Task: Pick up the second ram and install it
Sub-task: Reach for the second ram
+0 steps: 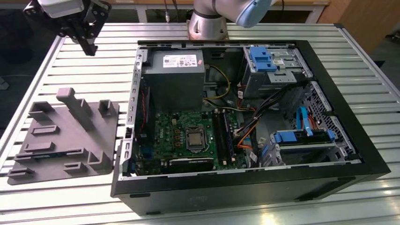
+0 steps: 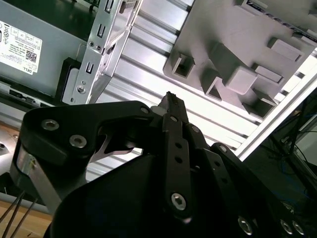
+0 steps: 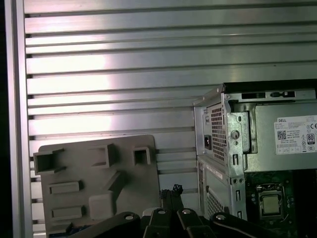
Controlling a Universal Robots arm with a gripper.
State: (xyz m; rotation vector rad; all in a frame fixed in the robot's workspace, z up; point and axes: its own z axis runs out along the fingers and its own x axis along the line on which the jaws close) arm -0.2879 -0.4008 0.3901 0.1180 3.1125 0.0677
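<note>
OK, second ram (image 1: 51,151): not picked up. A thin blue strip stands on edge in a slot of the grey fixture, front edge, and is likely the stick, though it's hard to confirm.
Fixture (image 1: 62,140): on the slatted table (image 1: 75,70), at 9 o'clock of the PC case (image 1: 250,187) in the exterior view, just beside it.
Gripper (image 1: 89,47): at 12 o'clock of the fixture, raised well above the table. Fingers pinched together, nothing between them.
Memory slots (image 1: 224,136): at 3 o'clock of the processor (image 1: 196,138).
Technique: spread the fingers before descending, line them up square to the stick, grip its flat faces mid-length, lift straight up.
</note>
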